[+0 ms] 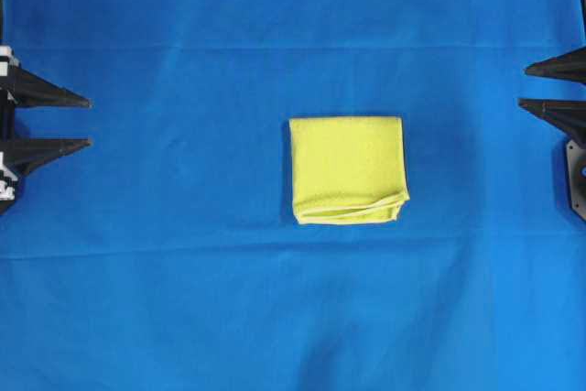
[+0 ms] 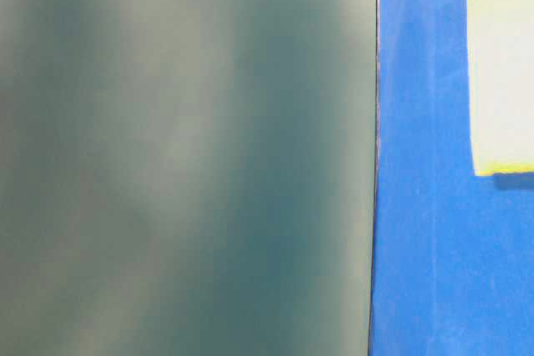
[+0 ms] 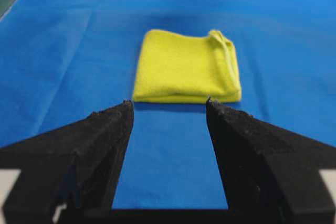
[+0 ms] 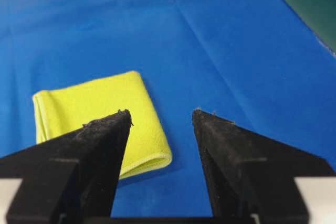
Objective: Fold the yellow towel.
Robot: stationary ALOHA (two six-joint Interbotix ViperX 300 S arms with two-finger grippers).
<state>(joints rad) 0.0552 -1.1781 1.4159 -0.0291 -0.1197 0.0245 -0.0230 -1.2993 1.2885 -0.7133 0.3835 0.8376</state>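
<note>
Left gripper (image 1: 90, 121) at the left edge, jaws spread and empty, pointing toward the yellow towel (image 1: 348, 169) but well apart from it. Right gripper (image 1: 524, 86) at the right edge, jaws likewise parted, grasping nothing. Towel folded into a compact square with layered edges, lying near the middle of the blue cloth (image 1: 183, 299) that covers the table.

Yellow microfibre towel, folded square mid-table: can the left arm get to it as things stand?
Probably yes. The left gripper is open and empty, facing the yellow microfibre towel across bare blue cloth. Nothing lies between them, and the right gripper sits at the far edge.
</note>
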